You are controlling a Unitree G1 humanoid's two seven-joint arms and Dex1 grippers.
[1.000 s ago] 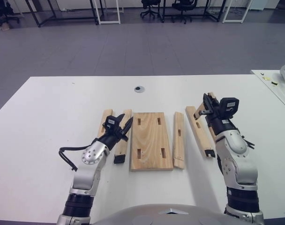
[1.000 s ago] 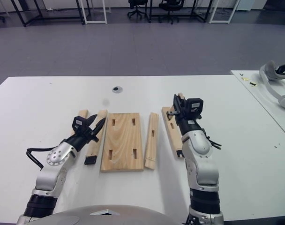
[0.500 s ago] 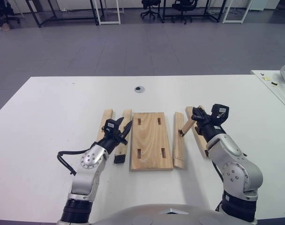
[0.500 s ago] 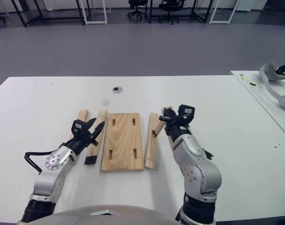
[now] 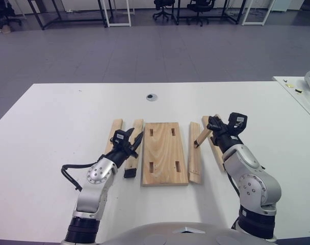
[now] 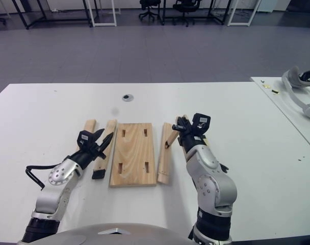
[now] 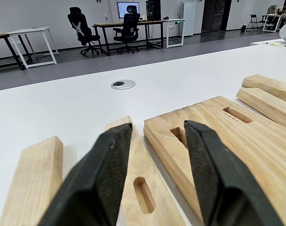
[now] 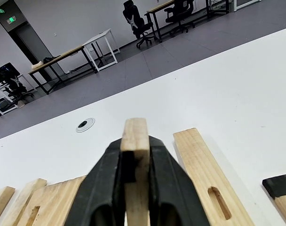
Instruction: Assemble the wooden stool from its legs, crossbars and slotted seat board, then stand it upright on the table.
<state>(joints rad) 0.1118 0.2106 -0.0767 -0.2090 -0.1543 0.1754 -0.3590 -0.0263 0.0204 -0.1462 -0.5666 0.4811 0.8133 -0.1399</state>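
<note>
Left gripper (image 7: 157,129) hovers, fingers spread; right gripper (image 8: 135,142) clamps a crossbar (image 5: 202,139).

The seat board (image 5: 165,153) is showing pale honey wood with long wavy grain and four darker slots. The leg (image 5: 131,163) just left of the board is showing the same light wood and wearing a black cap (image 5: 128,174) at its near end. The table (image 5: 68,112) is gleaming plain white, with a grey-and-black grommet (image 5: 152,96) beyond the board. The left gripper (image 5: 134,138) and right gripper (image 5: 211,125) are looking matt black. The crossbar (image 5: 201,139), right of the board, is showing pale wood.
</note>
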